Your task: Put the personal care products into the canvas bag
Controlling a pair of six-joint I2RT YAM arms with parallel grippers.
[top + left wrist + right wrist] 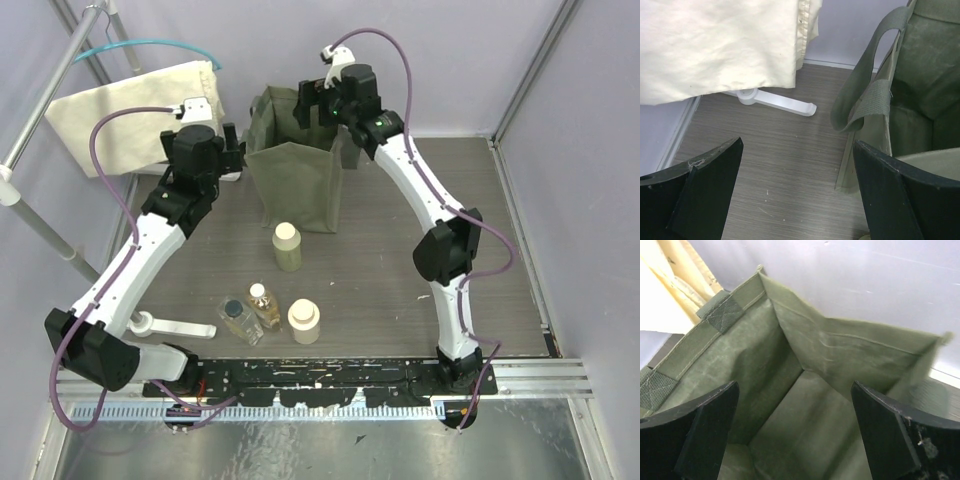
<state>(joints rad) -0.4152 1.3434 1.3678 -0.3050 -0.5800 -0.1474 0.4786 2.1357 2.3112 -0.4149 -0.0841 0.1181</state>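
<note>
The olive-green canvas bag (pixel 296 172) stands open at the back middle. Four bottles stand in front of it: an olive-yellow bottle with cream cap (pixel 287 247), an amber bottle with white cap (pixel 264 305), a squat cream bottle (pixel 304 321) and a clear dark-capped bottle (pixel 238 320). My left gripper (pixel 238 152) is open and empty just left of the bag; its view (pixel 799 145) shows bare floor between the fingers and the bag's wall and handle (pixel 865 95) to the right. My right gripper (pixel 305 105) is open and empty over the bag's mouth (pixel 794 385), looking down into the bag's bare inside (pixel 810 410).
A cream cloth bag (pixel 130 110) hangs on a metal rack at the back left, and also shows in the left wrist view (pixel 715 45). The rack's white foot (pixel 775 100) lies near the left gripper. A flat white strip (pixel 185 328) lies left of the bottles.
</note>
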